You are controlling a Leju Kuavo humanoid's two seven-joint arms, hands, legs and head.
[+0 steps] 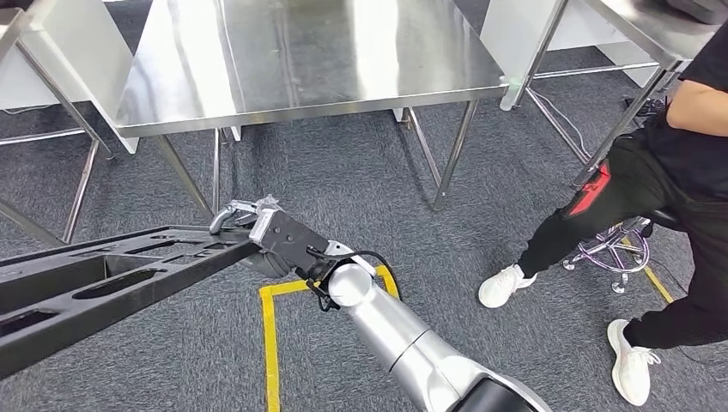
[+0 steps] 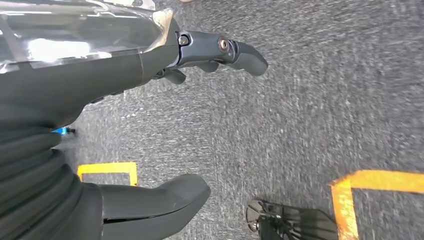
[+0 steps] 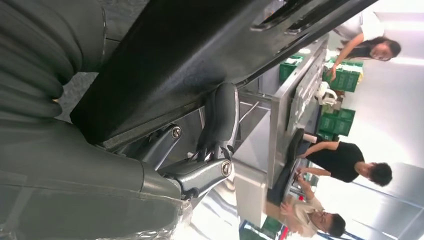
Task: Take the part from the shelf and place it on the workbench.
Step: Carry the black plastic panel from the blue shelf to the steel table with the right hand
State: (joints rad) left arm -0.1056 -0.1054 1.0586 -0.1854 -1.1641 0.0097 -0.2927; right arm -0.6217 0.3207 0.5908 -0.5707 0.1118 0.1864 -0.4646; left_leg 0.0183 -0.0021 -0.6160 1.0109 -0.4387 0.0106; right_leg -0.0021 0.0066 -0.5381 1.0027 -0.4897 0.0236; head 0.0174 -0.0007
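A long black part (image 1: pixel 103 283) with slotted openings reaches from the left edge of the head view toward the middle, held above the carpet. My right hand (image 1: pixel 270 236) grips its far end, fingers wrapped over the edge. The right wrist view shows the same part (image 3: pixel 200 55) with my right hand (image 3: pixel 210 135) clamped under it. The steel workbench (image 1: pixel 300 60) stands ahead, its top bare and shiny. In the left wrist view my left hand (image 2: pixel 100 80) hangs over the carpet, thumb and fingers apart, holding nothing.
A person in black (image 1: pixel 670 172) sits on a stool (image 1: pixel 614 249) at the right, feet on the carpet. Yellow tape (image 1: pixel 270 335) marks the floor below my arm. More steel tables (image 1: pixel 34 51) flank the workbench. Several people and green crates (image 3: pixel 345 80) are behind.
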